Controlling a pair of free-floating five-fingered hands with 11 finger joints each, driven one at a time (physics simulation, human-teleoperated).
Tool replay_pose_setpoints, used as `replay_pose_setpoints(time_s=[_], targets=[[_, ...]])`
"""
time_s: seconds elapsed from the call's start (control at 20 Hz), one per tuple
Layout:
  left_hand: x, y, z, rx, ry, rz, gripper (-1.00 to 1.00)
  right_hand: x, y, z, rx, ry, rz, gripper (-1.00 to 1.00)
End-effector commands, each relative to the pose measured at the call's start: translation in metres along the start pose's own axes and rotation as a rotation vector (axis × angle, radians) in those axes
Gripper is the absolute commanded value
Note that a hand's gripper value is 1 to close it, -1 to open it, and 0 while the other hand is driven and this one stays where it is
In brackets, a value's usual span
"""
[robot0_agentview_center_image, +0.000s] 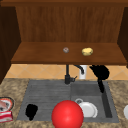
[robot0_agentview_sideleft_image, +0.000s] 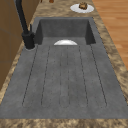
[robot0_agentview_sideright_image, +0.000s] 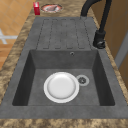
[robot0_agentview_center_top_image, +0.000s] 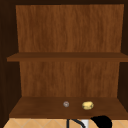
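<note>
**Two hands in the air at the sink, a yellow lump on the shelf above**

Below the front edge of the cabinet shelf (robot0_agentview_center_image: 37, 53), the right hand (robot0_agentview_center_image: 100, 72) hangs in the air above the right end of the sink (robot0_agentview_center_image: 45, 91), with one dark part reaching down towards the basin. It holds nothing, and whether its fingers are spread or curled cannot be told from its dark outline. It also appears at the bottom of the upper view (robot0_agentview_center_top_image: 102, 122), just under the shelf. Nearest to it, up and to the left, a small yellow lump (robot0_agentview_center_image: 87, 51) lies on the shelf, apart from the hand. A small grey round thing (robot0_agentview_center_image: 66, 50) sits just left of the lump.

The left hand (robot0_agentview_center_image: 31, 111) hovers low over the ribbed draining side of the sink, holding nothing; its finger state cannot be told either.

A white plate (robot0_agentview_sideright_image: 61, 87) lies flat in the basin beside the drain (robot0_agentview_sideright_image: 82, 80). A red ball (robot0_agentview_center_image: 67, 114) shows at the sink's near edge in the front view. The black tap (robot0_agentview_center_image: 68, 73) stands at the back rim.
</note>
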Motion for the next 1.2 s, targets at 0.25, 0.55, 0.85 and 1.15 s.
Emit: replay_pose_setpoints(time_s=[0.25,0.55,0.85,1.15], targets=[[0.0,0.0,0.0,0.0,0.0,0.0,0.0,0.005,-0.068,-0.056,0.005,0.068,0.013,-1.0],[0.0,0.0,0.0,0.0,0.0,0.0,0.0,0.013,-0.104,-0.094,0.008,0.116,0.01,-1.0],[0.0,0.0,0.0,0.0,0.0,0.0,0.0,0.013,-0.114,-0.147,0.003,0.09,0.003,-1.0],[0.0,0.0,0.0,0.0,0.0,0.0,0.0,0.007,-0.098,-0.2,0.016,0.083,0.016,-1.0]])
